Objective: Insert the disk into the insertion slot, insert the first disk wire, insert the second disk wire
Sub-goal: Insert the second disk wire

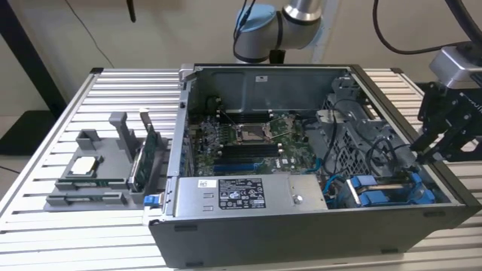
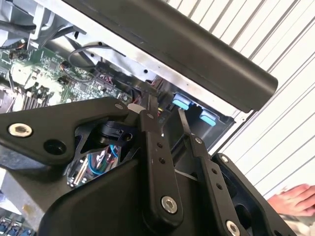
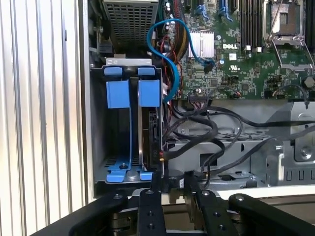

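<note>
Fingers (image 3: 147,212) of the gripper (image 3: 173,186) stand side by side with a narrow gap between them. A small dark block sits between their tips in the first wrist view, and I cannot tell whether they pinch it. Just past the tips is the disk (image 3: 150,135), seated on edge in the drive cage (image 3: 97,137) within its blue carrier, beside a second blue carrier (image 3: 118,93). Black cables (image 3: 224,118) bunch next to the disk, and a blue cable (image 3: 149,39) loops between the cage and the motherboard (image 3: 246,64). In the exterior view the gripper (image 1: 430,148) hangs over the wall of the open computer case (image 1: 301,243) at the exterior view's right. The case rests on a slatted metal table (image 1: 45,237), with a grey parts holder (image 1: 98,175) at the exterior view's left. A person's hand (image 2: 295,199) is over the table slats in the second wrist view.
</note>
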Tool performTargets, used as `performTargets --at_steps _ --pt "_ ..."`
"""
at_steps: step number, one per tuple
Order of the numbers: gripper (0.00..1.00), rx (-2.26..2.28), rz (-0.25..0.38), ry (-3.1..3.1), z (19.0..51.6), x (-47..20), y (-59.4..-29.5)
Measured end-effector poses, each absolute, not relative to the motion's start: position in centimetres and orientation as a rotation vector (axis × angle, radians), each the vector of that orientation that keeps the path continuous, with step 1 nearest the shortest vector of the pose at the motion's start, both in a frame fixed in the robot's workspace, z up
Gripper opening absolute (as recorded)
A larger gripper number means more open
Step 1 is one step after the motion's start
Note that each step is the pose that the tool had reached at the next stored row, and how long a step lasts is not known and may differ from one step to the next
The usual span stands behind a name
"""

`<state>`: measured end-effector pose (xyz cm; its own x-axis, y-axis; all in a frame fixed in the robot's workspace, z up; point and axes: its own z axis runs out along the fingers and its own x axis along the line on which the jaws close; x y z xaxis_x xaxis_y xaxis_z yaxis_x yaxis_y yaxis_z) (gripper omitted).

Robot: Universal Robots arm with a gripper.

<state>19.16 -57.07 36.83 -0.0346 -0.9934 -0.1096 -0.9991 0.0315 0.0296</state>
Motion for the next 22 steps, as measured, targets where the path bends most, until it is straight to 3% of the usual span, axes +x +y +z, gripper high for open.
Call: performTargets --at_steps 17,20,21,22 --pt "0.33 -2.139 0.157 2.211 36.83 19.93 -57.08" --pt "0.31 -2.135 0.165 2.207 36.84 19.93 -57.07" --pt "0.23 -2.135 0.166 2.206 36.84 19.93 -57.07" --pt "0.23 -2.134 0.166 2.206 36.83 19.94 -57.07"
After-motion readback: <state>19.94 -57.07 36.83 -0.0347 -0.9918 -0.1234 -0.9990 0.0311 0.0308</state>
